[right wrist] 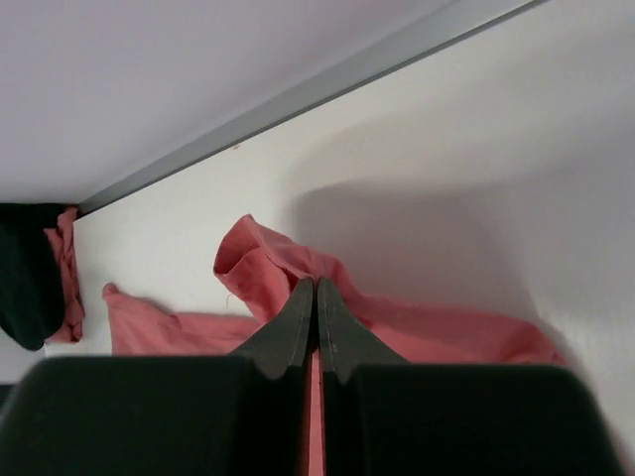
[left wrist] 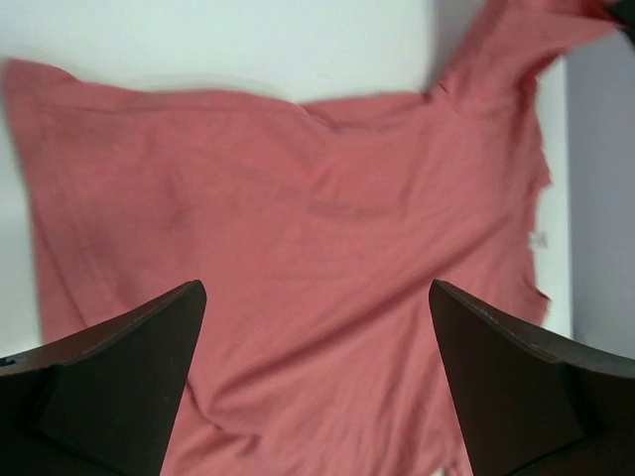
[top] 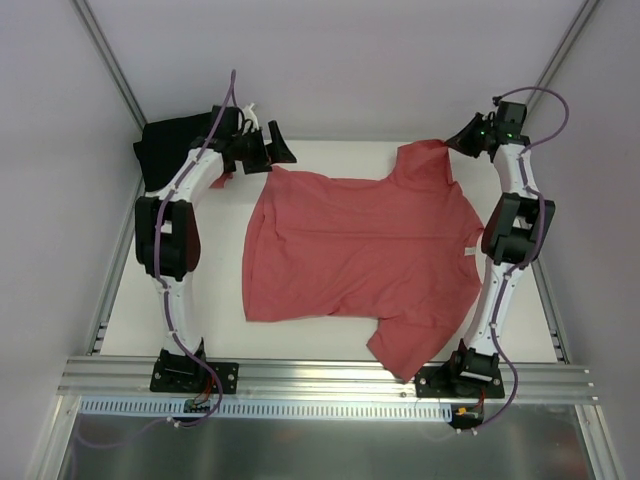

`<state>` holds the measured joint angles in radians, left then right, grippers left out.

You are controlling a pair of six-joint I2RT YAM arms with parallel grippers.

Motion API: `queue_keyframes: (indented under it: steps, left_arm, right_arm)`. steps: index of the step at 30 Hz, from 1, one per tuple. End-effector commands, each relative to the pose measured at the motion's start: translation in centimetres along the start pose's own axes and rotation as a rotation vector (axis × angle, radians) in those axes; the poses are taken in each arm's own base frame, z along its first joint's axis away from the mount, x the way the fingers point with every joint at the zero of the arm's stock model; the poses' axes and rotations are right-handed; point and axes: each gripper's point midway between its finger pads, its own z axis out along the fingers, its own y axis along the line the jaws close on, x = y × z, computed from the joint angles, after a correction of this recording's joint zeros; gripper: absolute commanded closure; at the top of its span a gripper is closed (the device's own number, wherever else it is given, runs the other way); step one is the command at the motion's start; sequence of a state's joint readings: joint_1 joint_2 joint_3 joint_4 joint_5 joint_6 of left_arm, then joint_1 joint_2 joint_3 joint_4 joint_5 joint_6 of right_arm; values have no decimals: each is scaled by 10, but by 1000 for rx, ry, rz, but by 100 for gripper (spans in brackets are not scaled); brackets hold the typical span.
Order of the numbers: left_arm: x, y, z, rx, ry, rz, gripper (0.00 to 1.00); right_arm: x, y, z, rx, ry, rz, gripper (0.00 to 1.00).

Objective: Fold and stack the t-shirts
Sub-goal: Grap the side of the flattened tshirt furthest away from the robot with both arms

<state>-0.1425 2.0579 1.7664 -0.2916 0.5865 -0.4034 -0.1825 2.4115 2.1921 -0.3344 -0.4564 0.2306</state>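
Top external view, left to right. Black t-shirt (top: pixel 165 150) lies bunched in the far left corner of the white tabletop (top: pixel 130 320), partly under the left arm. Left gripper (top: pixel 275 150) sits just right of it, at the far edge, above the corner of the coral-red t-shirt (top: pixel 360 250) nearest it. The coral-red t-shirt is spread mostly flat across the middle of the tabletop, with its near right sleeve reaching the front edge. A small white neck label (top: pixel 467 252) shows at its right side. Right gripper (top: pixel 455 143) is at the far right, and the far sleeve (top: pixel 425 160) rises to a point at it.

Left wrist view: fingers (left wrist: pixel 129 377) spread wide and holding nothing, red cloth (left wrist: pixel 298 218) lying flat beneath them, label (left wrist: pixel 539 239) at the right edge.

Right wrist view: black t-shirt (right wrist: pixel 25 268) at the left edge. Right gripper (right wrist: pixel 315 317) has its jaws pressed together, pinching a raised fold of the red sleeve (right wrist: pixel 258 263) off the tabletop (right wrist: pixel 476 198).
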Motion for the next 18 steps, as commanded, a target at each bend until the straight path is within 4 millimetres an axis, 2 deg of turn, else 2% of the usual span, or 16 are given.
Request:
queue_keyframes:
  steps: [1, 2, 5, 7, 10, 12, 16, 18]
  left_arm:
    - [-20, 35, 8, -153, -61, 45, 1]
    - [-20, 45, 13, -183, -67, 50, 1]
    - [-34, 66, 23, -225, -118, 51, 1]
    - [-39, 77, 27, -238, -126, 32, 1]
    - [-38, 93, 45, -237, -112, -18, 1]
    - [-44, 92, 49, -224, -126, -18, 1]
    - [-44, 107, 63, -247, -125, -27, 1]
    - [-50, 108, 65, -248, -137, -31, 1]
  right_arm:
    - [-20, 45, -52, -62, -49, -100, 100]
    - [-8, 41, -52, -62, -19, -84, 100]
    - [5, 49, -66, -71, 1, -81, 100]
    - [9, 54, -75, -74, 6, -84, 100]
    - [11, 64, -94, -75, 2, -91, 100]
    - [13, 68, -105, -73, 5, -103, 100]
    - [22, 70, -114, -70, 22, -102, 100]
    - [28, 70, -118, -67, 35, -101, 100]
